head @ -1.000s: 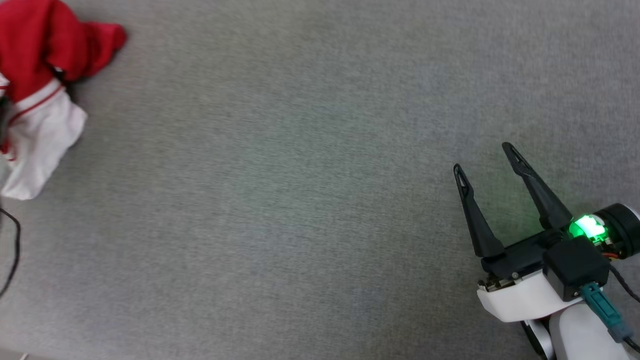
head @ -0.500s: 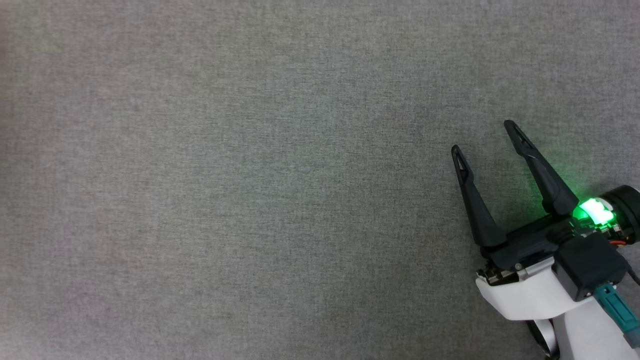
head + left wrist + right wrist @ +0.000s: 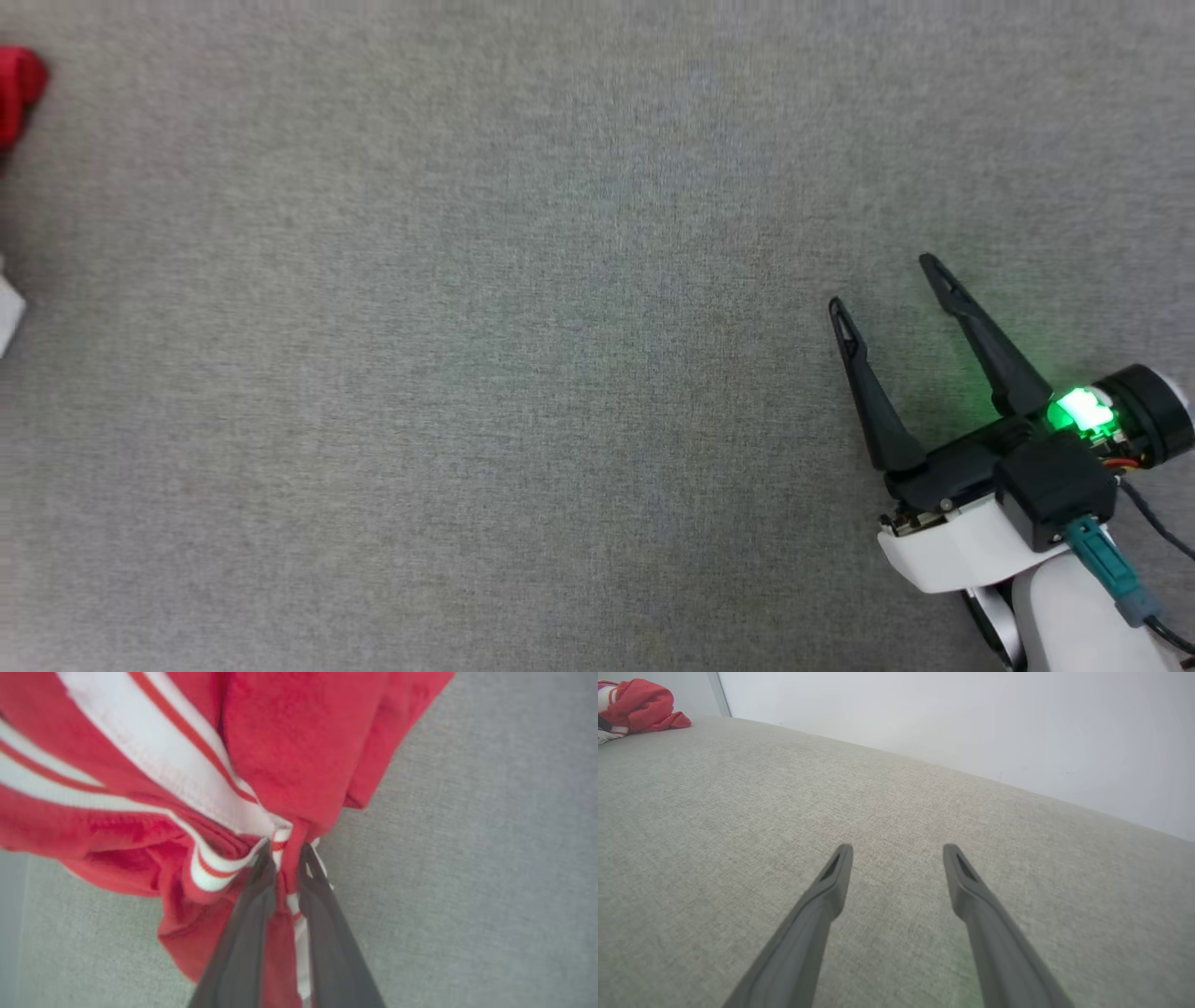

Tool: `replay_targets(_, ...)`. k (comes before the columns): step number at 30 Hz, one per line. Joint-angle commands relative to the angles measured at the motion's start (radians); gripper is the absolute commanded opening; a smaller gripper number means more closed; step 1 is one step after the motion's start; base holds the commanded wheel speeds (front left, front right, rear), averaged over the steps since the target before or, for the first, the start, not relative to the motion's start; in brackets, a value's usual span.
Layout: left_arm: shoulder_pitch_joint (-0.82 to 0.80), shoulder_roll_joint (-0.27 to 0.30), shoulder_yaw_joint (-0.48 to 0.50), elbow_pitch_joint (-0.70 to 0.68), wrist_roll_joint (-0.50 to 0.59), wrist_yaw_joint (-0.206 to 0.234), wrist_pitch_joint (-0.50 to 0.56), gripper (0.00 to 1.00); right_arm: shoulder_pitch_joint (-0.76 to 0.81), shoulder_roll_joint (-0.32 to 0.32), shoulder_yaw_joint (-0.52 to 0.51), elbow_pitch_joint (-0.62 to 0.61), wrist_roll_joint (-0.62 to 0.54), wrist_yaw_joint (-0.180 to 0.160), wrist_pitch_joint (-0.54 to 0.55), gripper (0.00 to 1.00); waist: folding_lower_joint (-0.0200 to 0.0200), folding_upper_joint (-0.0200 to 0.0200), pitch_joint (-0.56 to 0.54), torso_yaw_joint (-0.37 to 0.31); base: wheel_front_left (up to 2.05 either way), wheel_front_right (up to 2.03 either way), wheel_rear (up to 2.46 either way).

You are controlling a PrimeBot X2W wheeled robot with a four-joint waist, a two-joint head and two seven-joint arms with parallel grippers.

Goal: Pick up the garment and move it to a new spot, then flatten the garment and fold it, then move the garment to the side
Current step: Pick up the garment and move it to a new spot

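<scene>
- Pinches the garment [image 3: 289, 742] in the left claw [image 3: 285, 851], fingers pressed together on a bunched fold of red cloth and striped trim.
- Holds the right claw [image 3: 879, 282] spread apart and empty over the grey surface [image 3: 467, 373], at the head view's lower right.
- Places the garment at the far left edge, well apart from the right claw.
- Seems to rest the bunch partly on the surface, though too small there to be sure.

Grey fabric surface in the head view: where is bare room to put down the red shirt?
The grey fabric surface is bare across the whole middle, from the red and white jersey shirt at the left edge to the open right gripper at lower right. Crowded only beside that gripper and at the shirt.
</scene>
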Motion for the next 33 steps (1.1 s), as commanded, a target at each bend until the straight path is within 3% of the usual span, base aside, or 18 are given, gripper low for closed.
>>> replay_targets(1, 0.008, -0.001, -0.007, -0.017, -0.012, -0.001, -0.03, 0.0, 0.015, 0.005, 0.002, 0.011, 0.005, -0.001, -0.001, 1.0, 0.0, 0.0, -0.068, 0.005, 0.0, 0.0, 0.0)
replay_targets(5, 0.002, -0.008, -0.024, -0.068, -0.042, -0.001, -0.108, 0.0, 0.028, 0.024, 0.002, 0.037, 0.014, -0.001, -0.002, 1.0, 0.0, 0.0, -0.164, 0.003, 0.0, 0.0, 0.0)
replay_targets(8, 0.025, 0.028, -0.091, -0.175, -0.053, -0.001, -0.166, 0.0, 0.046, 0.04, -0.004, 0.062, 0.024, -0.001, -0.002, 1.0, 0.0, 0.0, -0.235, -0.003, 0.0, 0.0, 0.0)
replay_targets(13, 0.039, 0.038, -0.196, -0.316, -0.084, -0.001, -0.239, 0.0, 0.067, 0.064, -0.006, 0.1, 0.027, -0.001, -0.002, 1.0, 0.0, 0.0, -0.33, -0.013, 0.0, 0.0, 0.0)
replay_targets(18, 0.01, 0.0, -0.288, -0.416, -0.064, -0.001, -0.31, 0.0, 0.083, 0.08, -0.007, 0.117, 0.033, -0.001, -0.002, 1.0, 0.0, 0.0, -0.394, -0.036, 0.0, 0.0, 0.0)
replay_targets(21, -0.015, -0.058, -0.332, -0.458, -0.029, 0.001, -0.356, 0.0, 0.092, 0.087, -0.022, 0.12, 0.037, -0.001, -0.002, 1.0, 0.0, 0.0, -0.425, -0.059, 0.0, 0.0, 0.0)
replay_targets(26, -0.034, -0.18, -0.405, -0.533, 0.027, 0.043, -0.392, 0.0, 0.101, 0.093, -0.064, 0.114, 0.037, -0.001, -0.002, 1.0, 0.0, 0.0, -0.459, -0.096, 0.0, 0.0, 0.0)
replay_targets(33, 0.015, -0.394, -0.559, -0.562, 0.114, 0.103, -0.465, 0.0, 0.093, 0.097, -0.136, 0.087, 0.032, -0.001, -0.002, 1.0, 0.0, 0.0, -0.462, -0.155, 0.0, 0.0, 0.0)
